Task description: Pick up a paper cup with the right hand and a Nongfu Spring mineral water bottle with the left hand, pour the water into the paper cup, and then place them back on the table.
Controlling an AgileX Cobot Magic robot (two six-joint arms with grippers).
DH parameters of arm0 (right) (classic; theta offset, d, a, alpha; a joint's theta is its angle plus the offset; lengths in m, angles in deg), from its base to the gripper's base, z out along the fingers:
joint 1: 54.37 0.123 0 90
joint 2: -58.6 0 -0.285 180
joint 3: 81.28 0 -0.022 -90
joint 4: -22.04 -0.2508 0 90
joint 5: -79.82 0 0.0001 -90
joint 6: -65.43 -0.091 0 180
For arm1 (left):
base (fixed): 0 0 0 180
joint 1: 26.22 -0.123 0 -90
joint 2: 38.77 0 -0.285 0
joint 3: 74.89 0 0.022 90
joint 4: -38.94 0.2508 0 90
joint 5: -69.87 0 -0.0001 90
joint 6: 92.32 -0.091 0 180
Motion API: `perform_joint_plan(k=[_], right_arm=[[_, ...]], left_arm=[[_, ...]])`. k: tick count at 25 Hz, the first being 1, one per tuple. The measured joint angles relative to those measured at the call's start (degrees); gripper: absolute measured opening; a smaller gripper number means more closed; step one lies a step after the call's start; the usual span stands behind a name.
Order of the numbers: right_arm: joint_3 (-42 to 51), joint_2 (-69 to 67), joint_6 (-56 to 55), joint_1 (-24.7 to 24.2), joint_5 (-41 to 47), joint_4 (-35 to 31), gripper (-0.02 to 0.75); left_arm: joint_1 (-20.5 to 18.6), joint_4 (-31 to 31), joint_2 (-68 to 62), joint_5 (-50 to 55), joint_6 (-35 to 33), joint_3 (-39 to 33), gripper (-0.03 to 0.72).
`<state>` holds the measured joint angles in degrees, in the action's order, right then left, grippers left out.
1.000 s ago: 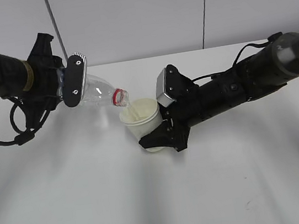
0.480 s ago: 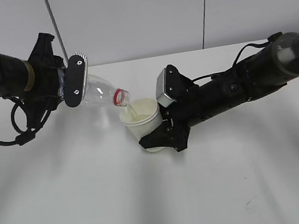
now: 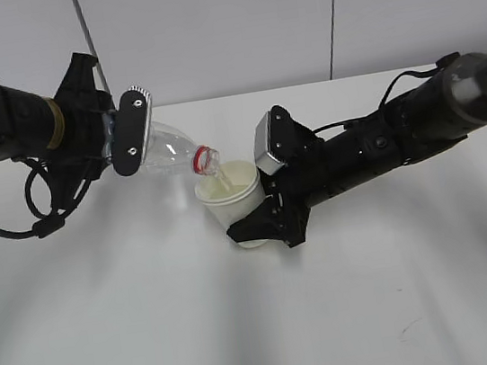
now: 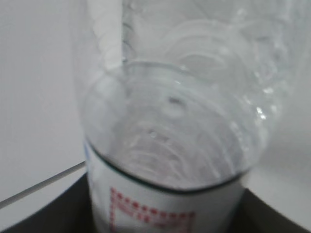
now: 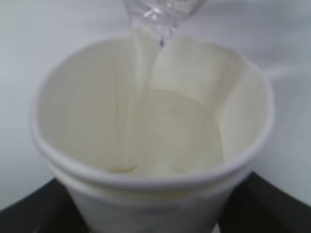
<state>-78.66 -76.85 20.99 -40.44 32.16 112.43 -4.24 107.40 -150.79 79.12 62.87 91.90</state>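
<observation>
My left gripper [image 3: 120, 141] is shut on the Nongfu Spring mineral water bottle [image 3: 166, 151], held tipped down to the right with its red neck ring over the paper cup [image 3: 228, 198]. A thin stream of water [image 3: 222, 178] falls into the cup. My right gripper [image 3: 262, 216] is shut on the paper cup, holding it tilted left toward the bottle, near the table [image 3: 264, 325]. In the left wrist view the bottle [image 4: 170, 145] fills the frame, its label between the dark fingers. The right wrist view shows the cup [image 5: 150, 145] with water [image 5: 170, 141] pooled inside and the stream running down its inner wall.
The white tabletop spreads all round both arms. A grey panelled wall [image 3: 221, 22] rises behind the table's far edge. Black cables [image 3: 38, 202] hang from the left arm.
The left arm has tilted the bottle further and shifted it slightly right, bringing its mouth more over the cup. The right arm and cup have stayed still.
</observation>
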Motion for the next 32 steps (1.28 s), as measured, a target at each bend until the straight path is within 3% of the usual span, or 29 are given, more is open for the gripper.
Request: perform_joint_plan(k=[10, 19, 23, 32], right_arm=[[0.0, 0.0, 0.0, 0.0, 0.1, 0.0, 0.492], [0.0, 0.0, 0.8, 0.0, 0.1, -3.3, 0.492], [0.0, 0.0, 3.0, 0.0, 0.2, -7.2, 0.492], [0.0, 0.0, 6.9, 0.0, 0.4, -14.6, 0.492]], left_arm=[[0.1, -0.1, 0.0, 0.0, 0.3, 0.0, 0.377], [0.1, -4.4, 0.0, 0.0, 6.8, 0.0, 0.377], [0.1, -10.6, 0.0, 0.0, 7.2, 0.0, 0.377], [-2.1, -34.8, 0.0, -6.9, 7.8, 0.0, 0.377]])
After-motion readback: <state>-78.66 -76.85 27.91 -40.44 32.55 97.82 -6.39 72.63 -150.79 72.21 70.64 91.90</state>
